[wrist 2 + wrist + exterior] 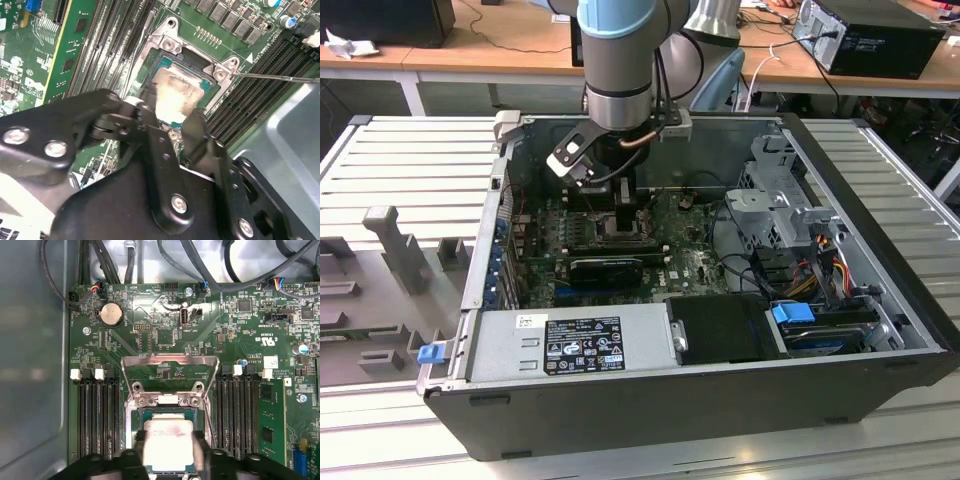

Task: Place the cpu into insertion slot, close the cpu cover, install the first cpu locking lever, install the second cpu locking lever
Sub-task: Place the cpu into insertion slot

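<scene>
The cpu (pixel 168 437), a pale silvery square on a green base, lies flat in the insertion slot (pixel 131 416) on the green board. In both wrist views my gripper's (pixel 169 452) black fingers (pixel 201 452) hover open just above its near edge. The same chip (pixel 175 92) shows its worn metal face in the second wrist view, with the gripper (pixel 170 120) over its near edge. The cpu cover (pixel 170 359) is swung up and back from the slot, standing open. A thin locking lever (pixel 280 76) sticks out sideways, unlatched. In the exterior view the gripper (pixel 620 205) reaches down into the open computer case.
Black memory slots (pixel 97 420) flank the socket on both sides. A long black module (pixel 605 268) lies just in front of it. A grey power supply (pixel 570 340) fills the case's front. A metal drive cage (pixel 780 205) and cables (pixel 825 270) crowd the exterior view's right.
</scene>
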Controlling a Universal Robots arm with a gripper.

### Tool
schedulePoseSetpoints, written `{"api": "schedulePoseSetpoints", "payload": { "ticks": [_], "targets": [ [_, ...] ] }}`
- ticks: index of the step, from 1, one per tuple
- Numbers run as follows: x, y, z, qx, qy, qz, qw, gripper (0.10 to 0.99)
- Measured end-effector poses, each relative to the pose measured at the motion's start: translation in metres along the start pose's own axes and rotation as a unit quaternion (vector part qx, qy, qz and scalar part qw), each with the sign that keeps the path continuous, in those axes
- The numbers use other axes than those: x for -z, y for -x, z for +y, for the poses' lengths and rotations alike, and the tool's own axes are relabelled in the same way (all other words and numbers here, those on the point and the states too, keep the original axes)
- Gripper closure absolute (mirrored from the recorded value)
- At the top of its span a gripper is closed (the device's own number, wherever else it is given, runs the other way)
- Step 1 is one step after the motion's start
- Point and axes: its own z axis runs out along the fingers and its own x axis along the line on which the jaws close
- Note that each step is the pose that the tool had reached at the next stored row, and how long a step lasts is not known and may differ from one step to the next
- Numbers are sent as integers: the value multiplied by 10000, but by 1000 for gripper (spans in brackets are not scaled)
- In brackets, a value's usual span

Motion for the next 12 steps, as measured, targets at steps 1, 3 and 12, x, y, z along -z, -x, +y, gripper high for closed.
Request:
{"api": "schedulePoseSetpoints", "payload": {
  "ticks": [1,3,12],
  "targets": [
    [4,0,0,0,0,0,10000,631],
    [11,0,1,0,0,0,10000,749],
    [47,0,4,-2,-2,-4,10000,980]
  ]
}}
